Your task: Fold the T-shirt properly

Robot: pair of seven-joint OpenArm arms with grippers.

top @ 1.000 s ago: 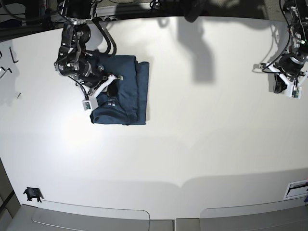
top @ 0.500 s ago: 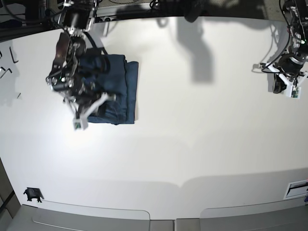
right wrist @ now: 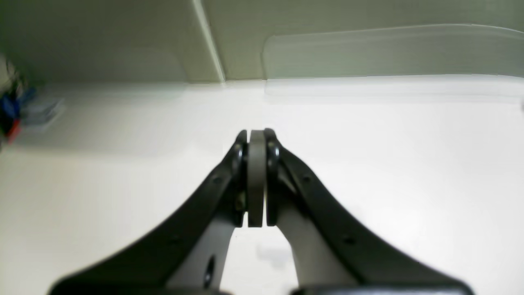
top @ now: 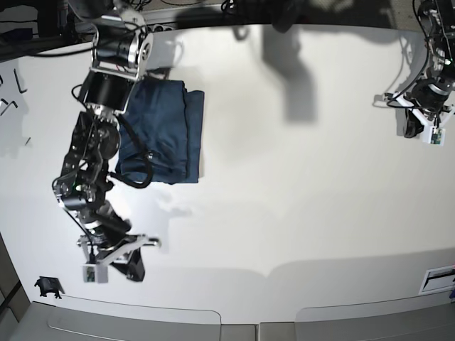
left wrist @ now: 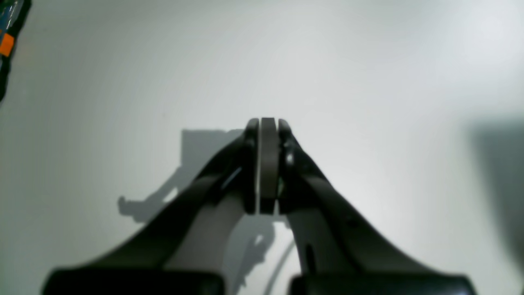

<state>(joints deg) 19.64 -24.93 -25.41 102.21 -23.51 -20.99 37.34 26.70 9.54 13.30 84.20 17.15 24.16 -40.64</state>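
The T-shirt (top: 165,132) lies folded into a compact rectangle near the far left corner of the white table (top: 298,199). The right gripper (top: 134,268), jaws pressed together on nothing, hangs by the near left edge, well apart from it. The left gripper (top: 412,128), likewise closed and empty, sits at the far right edge.

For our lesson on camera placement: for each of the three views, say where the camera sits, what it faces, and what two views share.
Base: overhead, facing down on the white table, folded T-shirt and both arms.
Left wrist: behind the left gripper, shut jaws over bare table.
Right wrist: behind the right gripper, shut jaws toward the table's edge.
Shared: both wrist views show the table the base sees.
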